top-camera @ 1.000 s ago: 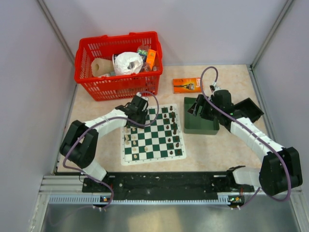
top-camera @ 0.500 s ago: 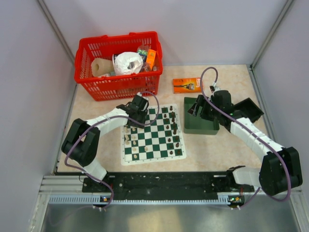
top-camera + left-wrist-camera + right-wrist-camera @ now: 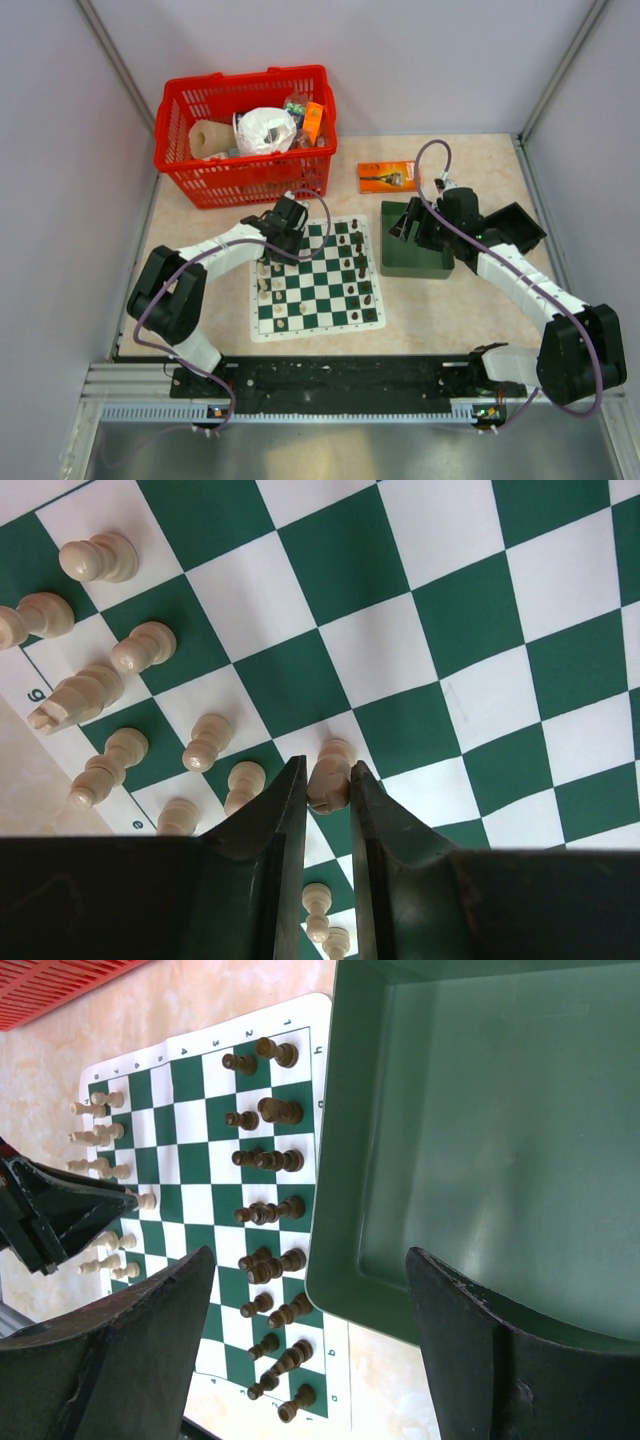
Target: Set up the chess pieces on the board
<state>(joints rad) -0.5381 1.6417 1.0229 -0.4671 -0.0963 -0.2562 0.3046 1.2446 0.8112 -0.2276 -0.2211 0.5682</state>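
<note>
The green and white board (image 3: 320,285) lies in the middle of the table. Cream chess pieces (image 3: 100,558) stand along its left side and dark pieces (image 3: 270,1160) along its right side. My left gripper (image 3: 328,780) is shut on a cream knight (image 3: 331,772), held just above the board near the cream rows; in the top view this gripper (image 3: 283,228) is over the board's far left part. My right gripper (image 3: 310,1260) is open and empty above the left edge of the dark green tray (image 3: 480,1150); in the top view it (image 3: 415,225) hangs over that tray (image 3: 420,262).
A red basket (image 3: 245,135) with odds and ends stands at the back left. An orange packet (image 3: 388,177) lies behind the tray. A black tray lid (image 3: 515,228) lies right of the right arm. Grey walls close in both sides.
The left gripper has closed on the cream knight. The right arm has not moved.
</note>
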